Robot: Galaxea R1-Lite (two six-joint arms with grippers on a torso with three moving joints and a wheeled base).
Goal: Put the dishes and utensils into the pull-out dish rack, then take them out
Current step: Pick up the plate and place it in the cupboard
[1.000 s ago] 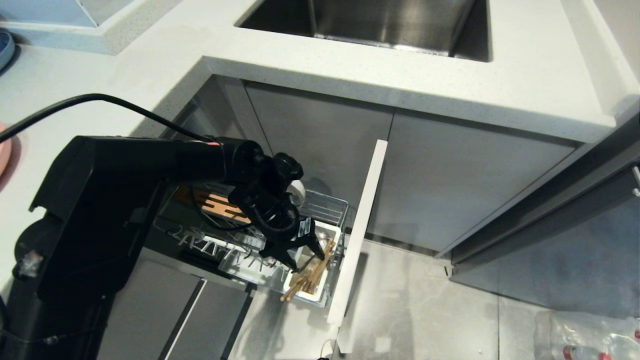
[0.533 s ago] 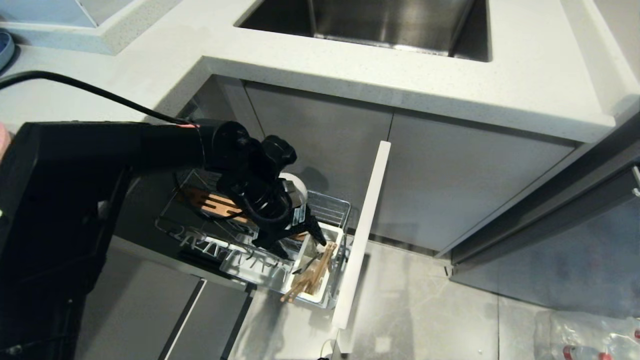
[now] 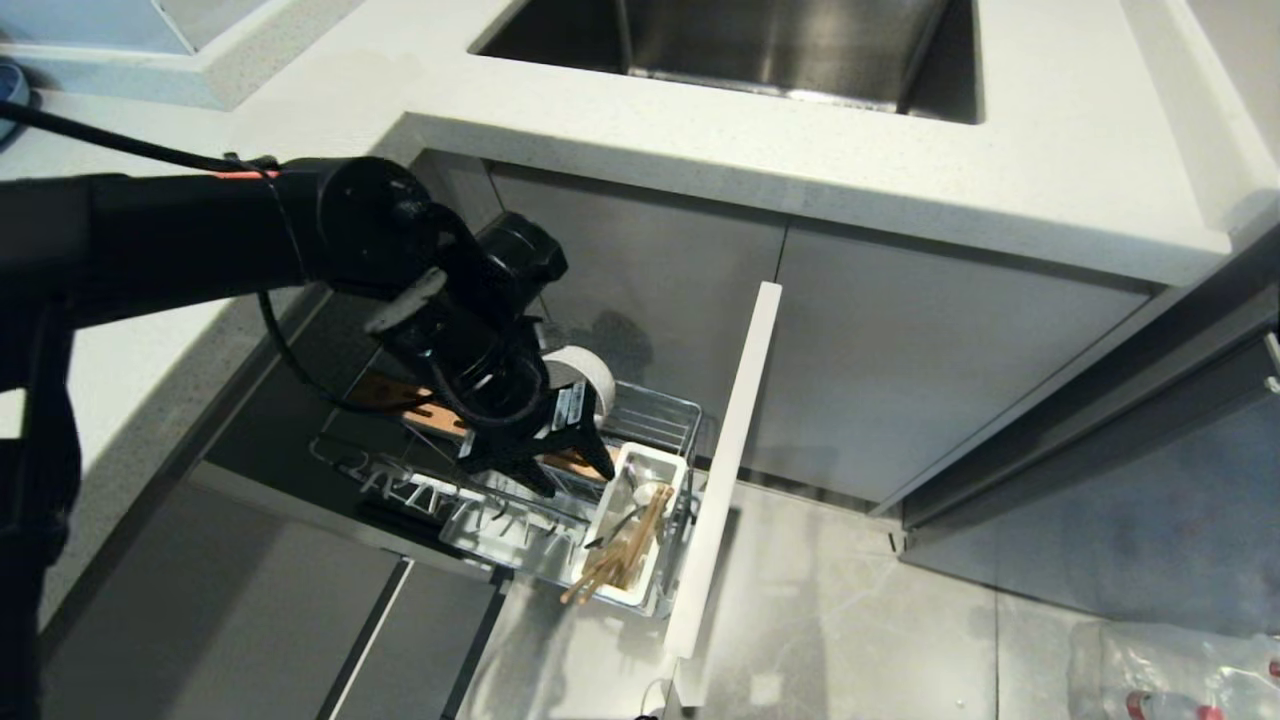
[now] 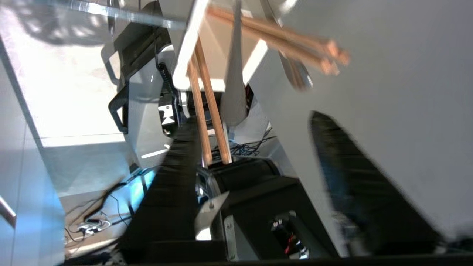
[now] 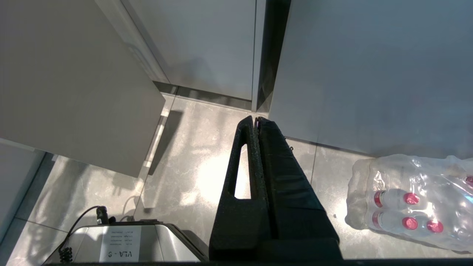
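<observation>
The pull-out dish rack (image 3: 655, 410) stands drawn out below the counter, its pale front panel (image 3: 728, 460) on the right. In its white caddy (image 3: 668, 465) lean the wooden chopsticks (image 3: 618, 558) and the grey spoon (image 3: 630, 500). A white bowl (image 3: 588, 372) stands on edge behind my left gripper (image 3: 578, 482), which hangs open and empty just above the rack, left of the caddy. The left wrist view shows both fingers (image 4: 173, 184) spread wide, with the chopsticks (image 4: 207, 122) and the caddy (image 4: 218, 55) beyond them. My right gripper (image 5: 257, 120) is parked shut over the floor.
A brown slotted insert (image 3: 415, 405) lies in the rack's back. The steel sink (image 3: 750, 45) and the counter (image 3: 700, 140) overhang the cabinet. A pack of water bottles (image 5: 414, 203) lies on the floor at the right. The robot's base (image 5: 122, 244) is below the right arm.
My left gripper has risen out of the caddy and drawn back to the left. The chopsticks stay leaning in the caddy. The right arm has not moved.
</observation>
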